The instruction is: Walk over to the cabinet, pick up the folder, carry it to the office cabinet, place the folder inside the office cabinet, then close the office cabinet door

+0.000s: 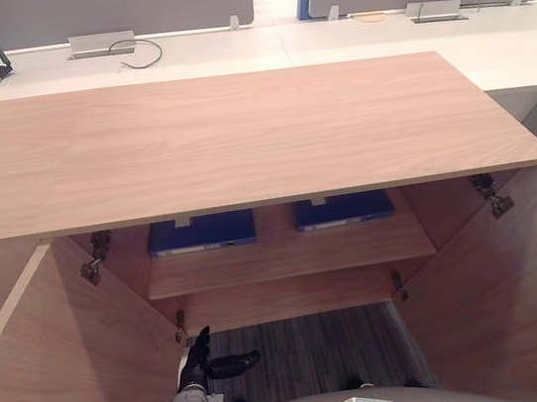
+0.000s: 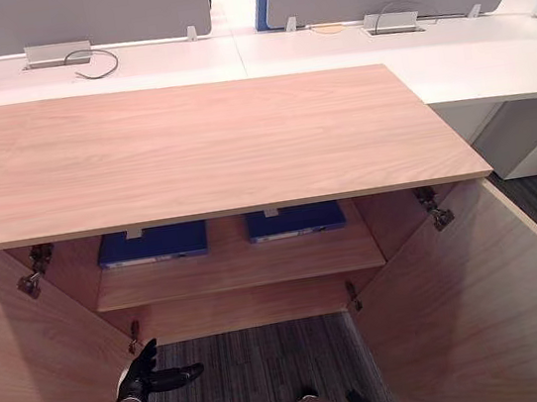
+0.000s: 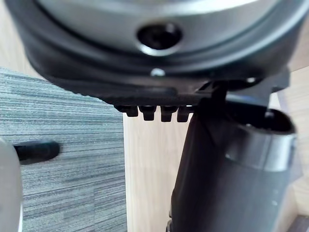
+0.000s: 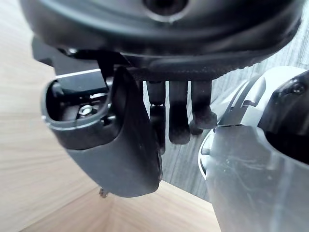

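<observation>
Step unclear: both hands empty, so either pre-pickup or folder already stowed. The light-wood cabinet has both doors standing open. Two flat dark-blue folders lie side by side on the inner wooden shelf, mid-frame just under the top's front edge: left blue folder, right blue folder. The left hand sits low at bottom left, near the left door, fingers straight, thumb out, holding nothing; it is well apart from the folders, lower in frame. The right hand, in its wrist view, hangs w/ fingers loose, empty. Next prob.: reach up-frame onto the shelf for a folder, or get a hand behind a door & swing it shut.
</observation>
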### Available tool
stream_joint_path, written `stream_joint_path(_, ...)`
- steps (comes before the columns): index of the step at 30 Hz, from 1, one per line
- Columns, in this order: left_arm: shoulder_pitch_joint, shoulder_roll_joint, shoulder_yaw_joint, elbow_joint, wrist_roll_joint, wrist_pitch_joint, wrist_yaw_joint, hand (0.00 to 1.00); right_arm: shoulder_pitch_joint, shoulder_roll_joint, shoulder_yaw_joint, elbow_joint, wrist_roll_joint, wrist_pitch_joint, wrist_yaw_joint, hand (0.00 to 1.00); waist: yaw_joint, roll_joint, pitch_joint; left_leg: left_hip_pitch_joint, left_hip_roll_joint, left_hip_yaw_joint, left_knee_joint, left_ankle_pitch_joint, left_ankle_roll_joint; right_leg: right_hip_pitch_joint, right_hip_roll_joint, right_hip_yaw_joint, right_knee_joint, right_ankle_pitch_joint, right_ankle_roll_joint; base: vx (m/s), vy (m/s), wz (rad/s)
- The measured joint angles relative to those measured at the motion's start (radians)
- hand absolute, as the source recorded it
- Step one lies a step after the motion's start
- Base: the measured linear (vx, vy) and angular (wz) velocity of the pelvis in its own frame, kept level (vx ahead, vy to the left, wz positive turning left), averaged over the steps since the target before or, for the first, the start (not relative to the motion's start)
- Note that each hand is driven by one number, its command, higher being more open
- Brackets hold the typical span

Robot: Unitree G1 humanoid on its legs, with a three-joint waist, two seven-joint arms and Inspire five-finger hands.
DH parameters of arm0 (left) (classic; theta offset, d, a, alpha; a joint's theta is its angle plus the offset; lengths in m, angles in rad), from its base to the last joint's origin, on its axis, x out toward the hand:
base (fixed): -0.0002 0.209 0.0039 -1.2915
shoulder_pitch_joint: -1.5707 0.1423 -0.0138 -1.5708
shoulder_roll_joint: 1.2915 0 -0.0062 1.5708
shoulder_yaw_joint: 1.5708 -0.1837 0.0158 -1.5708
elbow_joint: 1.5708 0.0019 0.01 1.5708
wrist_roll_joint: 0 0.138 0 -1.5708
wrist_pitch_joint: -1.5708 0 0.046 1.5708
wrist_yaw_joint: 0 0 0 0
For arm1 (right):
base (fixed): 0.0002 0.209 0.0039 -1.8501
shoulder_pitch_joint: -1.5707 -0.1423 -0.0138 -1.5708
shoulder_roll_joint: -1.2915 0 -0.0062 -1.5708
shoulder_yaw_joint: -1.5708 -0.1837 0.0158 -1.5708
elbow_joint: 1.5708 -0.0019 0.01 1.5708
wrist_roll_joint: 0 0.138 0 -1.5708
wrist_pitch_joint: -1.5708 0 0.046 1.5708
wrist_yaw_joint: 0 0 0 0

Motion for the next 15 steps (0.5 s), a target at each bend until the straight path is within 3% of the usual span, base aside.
stream_joint_path(15, -0.036, -0.002, -0.050, 0.065, 0.014, 0.014, 0.013, 1.00, -0.017, -0.012, 0.034, 0.020, -0.115, 0.018, -0.005, 1.00, -0.011, 0.010, -0.003, 0.012, -0.004, -0.003, -0.004, -0.002, 0.001, 0.017, 0.001, -0.010, -0.009, -0.003, 0.006, 0.00, 0.005, 0.00)
